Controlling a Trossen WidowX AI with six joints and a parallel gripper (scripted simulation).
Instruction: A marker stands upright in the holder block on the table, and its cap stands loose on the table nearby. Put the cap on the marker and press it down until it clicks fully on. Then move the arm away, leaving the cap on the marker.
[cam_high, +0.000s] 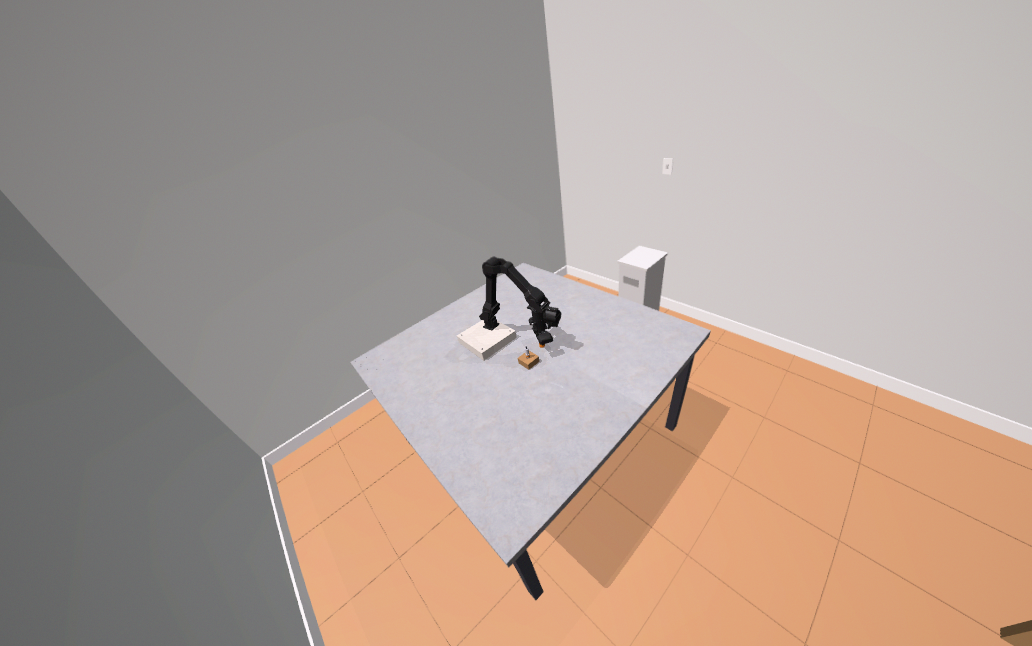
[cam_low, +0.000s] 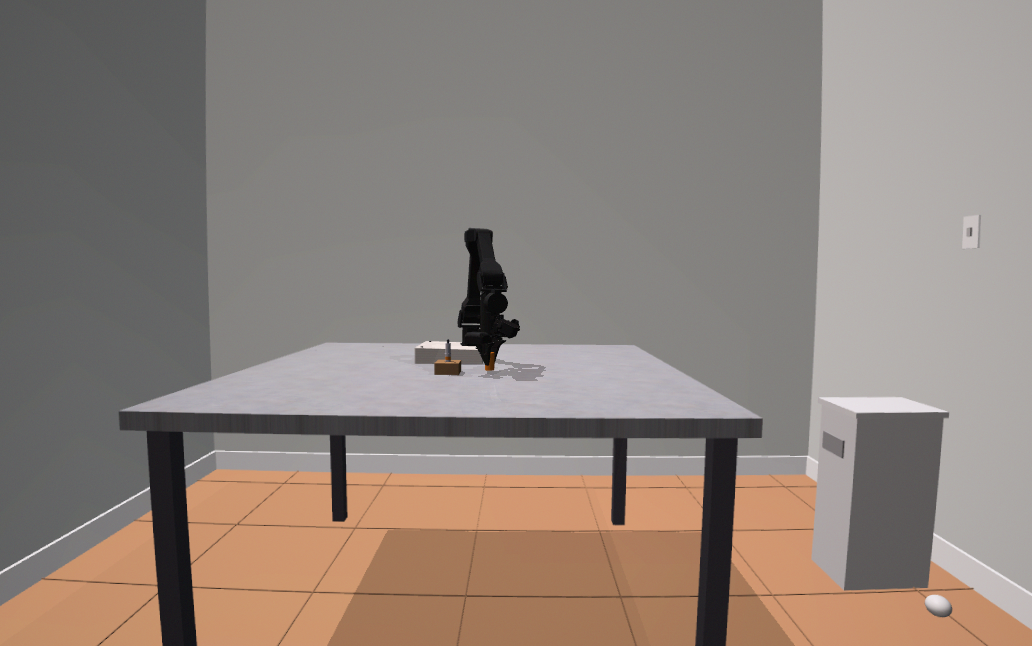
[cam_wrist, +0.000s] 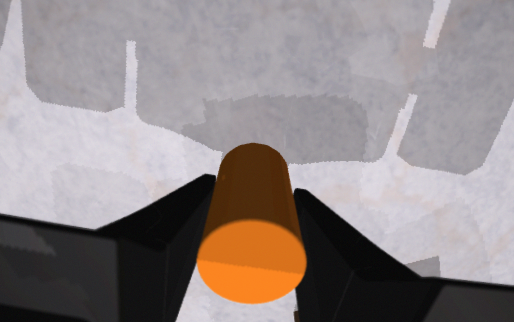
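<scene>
- Table (cam_low: 304, 396): grey mottled top on dark legs, standing on an orange tiled floor (cam_low: 472, 578). Grey walls behind.
- Base (cam_high: 485, 339): white square plate on the far-left part of the table top; the arm (cam_high: 508, 283) rises from it, arches over and comes down to the right.
- Block (cam_low: 447, 367): small brown holder, on the table in front of the base and left of the gripper. Sits flat.
- Marker (cam_low: 447, 349): stands upright in the block, grey, thin. No cap on its tip. At this range the tip itself is too small to describe further.
- Gripper (cam_low: 489, 359): pointed down at the table, just right of the block and apart from it. In the wrist view the two black fingers press against the left and right sides of the cap; they are clamped on it.
- Cap (cam_wrist: 251, 220): orange cylinder, upright, held between the fingers with its flat closed top facing the wrist camera. In the exterior view its lower end shows below the fingertips, at or very near the table surface; contact with the table cannot be confirmed. The cap is right of the marker and lower than the marker's tip, not over it.
- Shadow (cam_low: 517, 371): arm's shadow falls on the table to the right of the gripper.
- Cabinet (cam_low: 875, 487): light grey box on the floor, right of the table against the right wall.
- Wall plate (cam_low: 970, 230): on the right wall, above the cabinet.
</scene>
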